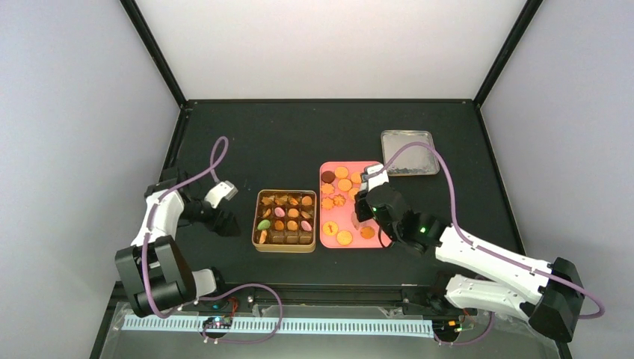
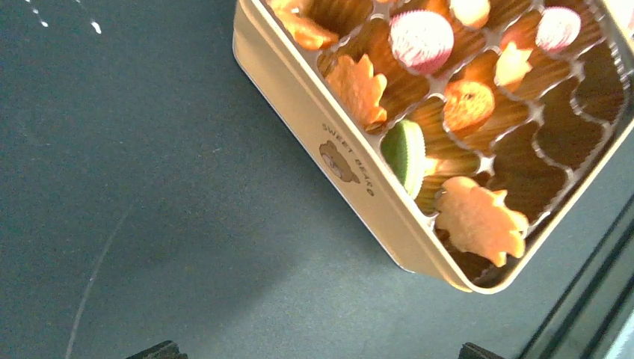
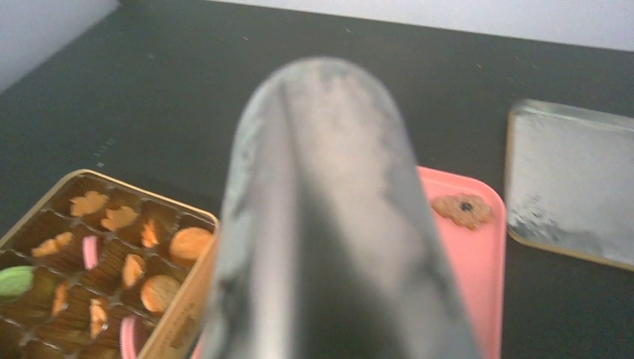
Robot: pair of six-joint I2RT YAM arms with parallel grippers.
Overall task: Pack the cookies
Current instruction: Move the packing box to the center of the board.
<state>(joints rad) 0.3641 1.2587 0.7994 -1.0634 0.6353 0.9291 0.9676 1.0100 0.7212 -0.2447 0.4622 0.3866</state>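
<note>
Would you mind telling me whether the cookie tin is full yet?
Not full: cookies fill most of the tin, but several near-row cups show bare brown paper.

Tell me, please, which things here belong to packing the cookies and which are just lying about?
In the job:
- cookies on the pink tray
- partitioned cookie tin, partly filled
- metal tongs in the right claw

Lying about:
- tin lid, set apart on the black table
- left claw, open beside the tin
</note>
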